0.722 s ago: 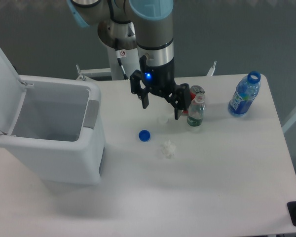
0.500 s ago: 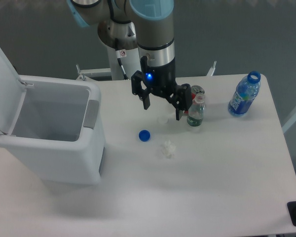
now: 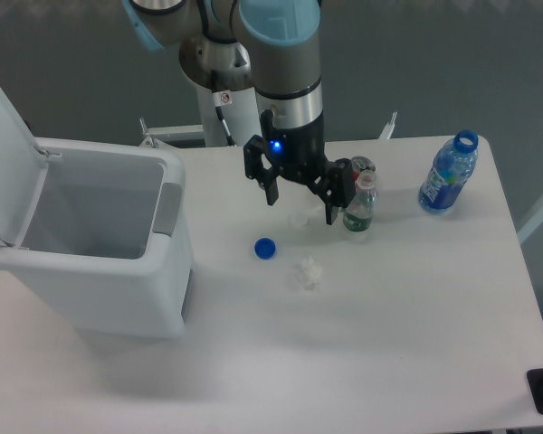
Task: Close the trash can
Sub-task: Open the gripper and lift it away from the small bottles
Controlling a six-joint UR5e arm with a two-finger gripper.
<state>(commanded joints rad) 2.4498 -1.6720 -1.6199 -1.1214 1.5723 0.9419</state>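
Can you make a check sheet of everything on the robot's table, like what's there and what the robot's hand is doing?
Surface: white table, no spills seen.
Job's things: trash can at the left, lid standing open, inside looks empty.
Clutter: blue cap, crumpled white scrap, small white cap, small bottle with a red can behind it, capped blue bottle at the right.
Grippers: gripper open, fingers holding nothing, above the small white cap, far from the lid.
Cables: black cable along the robot's arm.
Surroundings: dark grey floor, metal table frame behind.
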